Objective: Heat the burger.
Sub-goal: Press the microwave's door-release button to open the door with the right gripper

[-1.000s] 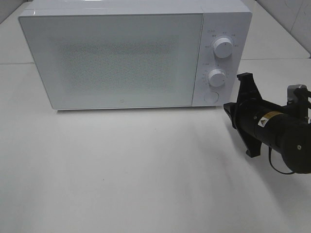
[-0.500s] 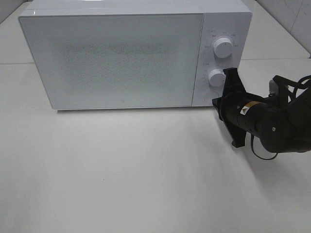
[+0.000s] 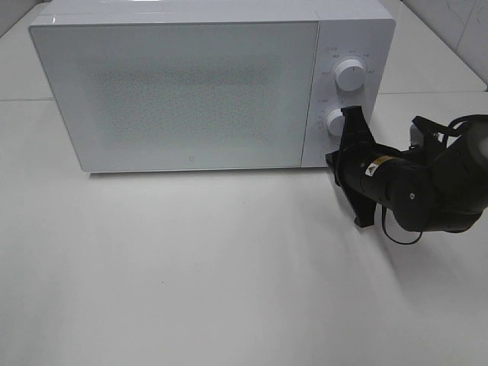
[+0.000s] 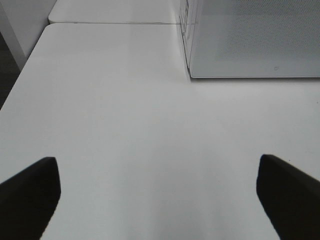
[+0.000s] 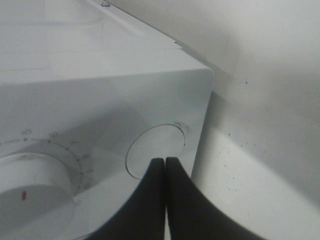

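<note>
The burger is not in view. The white microwave (image 3: 183, 84) stands at the back of the table with its door shut; its frosted window shows nothing inside. My right gripper (image 3: 334, 158) is shut and empty. Its tips point at the round button below the lower knob (image 3: 339, 122). In the right wrist view the shut fingertips (image 5: 165, 160) sit at the lower rim of that round button (image 5: 150, 145); I cannot tell if they touch it. My left gripper (image 4: 160, 195) is open and empty, low over bare table, with the microwave's front left corner (image 4: 192, 70) ahead.
The upper knob (image 3: 349, 75) sits above the lower one on the control panel. The white table (image 3: 191, 267) stretches in front of the microwave. A seam between tabletops (image 4: 110, 22) runs behind the left side. The table's left edge (image 4: 20, 80) drops to dark floor.
My right gripper has moved left and toward the microwave, from beside the control panel to the round button under the lower knob. The microwave has not changed.
</note>
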{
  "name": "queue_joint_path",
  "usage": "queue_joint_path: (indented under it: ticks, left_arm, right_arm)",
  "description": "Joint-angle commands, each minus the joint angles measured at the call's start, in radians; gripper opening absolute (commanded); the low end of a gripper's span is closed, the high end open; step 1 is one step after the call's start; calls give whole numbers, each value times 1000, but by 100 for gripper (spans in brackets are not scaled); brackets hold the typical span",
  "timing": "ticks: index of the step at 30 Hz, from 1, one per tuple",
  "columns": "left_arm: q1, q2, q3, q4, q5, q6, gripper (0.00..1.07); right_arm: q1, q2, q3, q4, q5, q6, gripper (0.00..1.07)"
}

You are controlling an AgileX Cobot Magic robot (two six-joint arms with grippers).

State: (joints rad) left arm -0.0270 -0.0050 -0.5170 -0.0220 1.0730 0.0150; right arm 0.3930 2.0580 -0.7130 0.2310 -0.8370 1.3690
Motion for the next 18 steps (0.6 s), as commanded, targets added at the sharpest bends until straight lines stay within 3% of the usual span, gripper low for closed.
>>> queue_joint_path:
  ticks: [1,18]
  left_arm:
    - [3,-4,-1,1,-1,-5,101]
    - [3,-4,-1,1,-1,-5,101]
  right_arm:
    - [-2,7,-18,4,-10,9,0]
    - [-4,27,-83,27,-16,-41,0]
